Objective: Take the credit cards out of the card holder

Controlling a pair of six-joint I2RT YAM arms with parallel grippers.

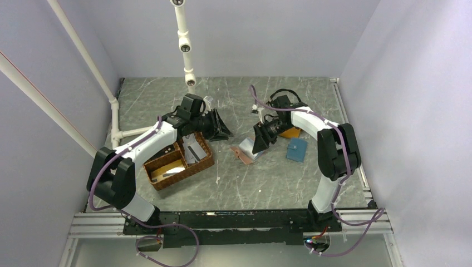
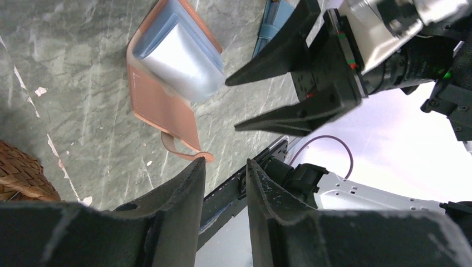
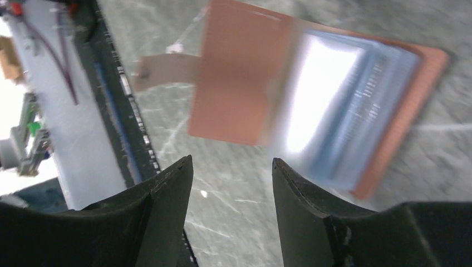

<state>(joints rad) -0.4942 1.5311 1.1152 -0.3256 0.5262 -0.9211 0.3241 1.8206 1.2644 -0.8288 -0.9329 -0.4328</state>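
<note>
Black fingers of the left hand (image 2: pixel 225 167) fill the bottom of its own wrist view. They stand slightly apart with nothing between them, raised above the surface (image 1: pixel 267 183) just past the far corner of the wicker basket (image 1: pixel 207 162).

In that basket's compartments lie flat grey pieces that I take to be credit cards (image 1: pixel 193 149), several overlapping in the right-hand compartment and one in the near-left one. On that reading part of the job is done, though the overhead view is too small to count them.

Right of the basket, the card holder (image 1: pixel 245 154) lies opened flat on the surface, its snap tab (image 3: pixel 167 69) loose and its light-blue pockets facing up.

Over it hangs the right hand (image 3: pixel 231 161), its fingers spread and gripping nothing. From the left wrist view one fingertip sits at the edge of the pocket stack, and I cannot tell whether it is touching or only just beside.

Whether any card remains inside is the open question. Motion blur smears the pockets in the right wrist view, a bright glare covers their middle, and the pale shiny layer on top could be a card or a clear sleeve. If one is left, it must be drawn out and carried to the basket.

Further right lie an orange wallet (image 1: pixel 291 133), partly hidden by the right arm, and a teal wallet (image 1: pixel 297 149).
</note>
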